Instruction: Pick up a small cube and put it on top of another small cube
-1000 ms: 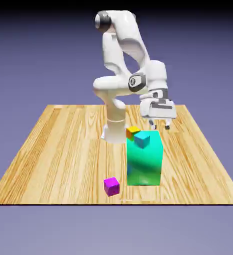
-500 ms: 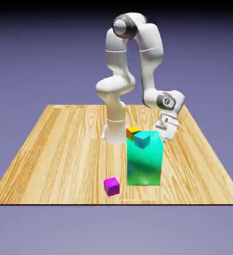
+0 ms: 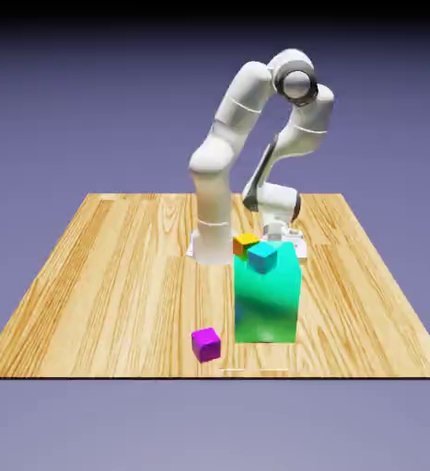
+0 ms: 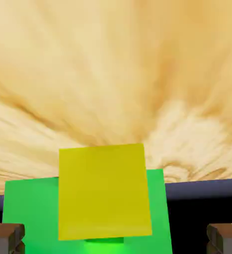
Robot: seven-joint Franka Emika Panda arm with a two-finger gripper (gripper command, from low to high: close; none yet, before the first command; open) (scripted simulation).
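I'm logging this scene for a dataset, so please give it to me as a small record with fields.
fingers: open, holding nothing
facing the hand: yellow cube, green block beyond it
exterior view, yellow cube: not seen
exterior view, near green block's top: orange cube, cyan cube
exterior view, left of block: magenta cube, on table

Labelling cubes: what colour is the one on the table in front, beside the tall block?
Magenta-purple; shows best in the exterior view.
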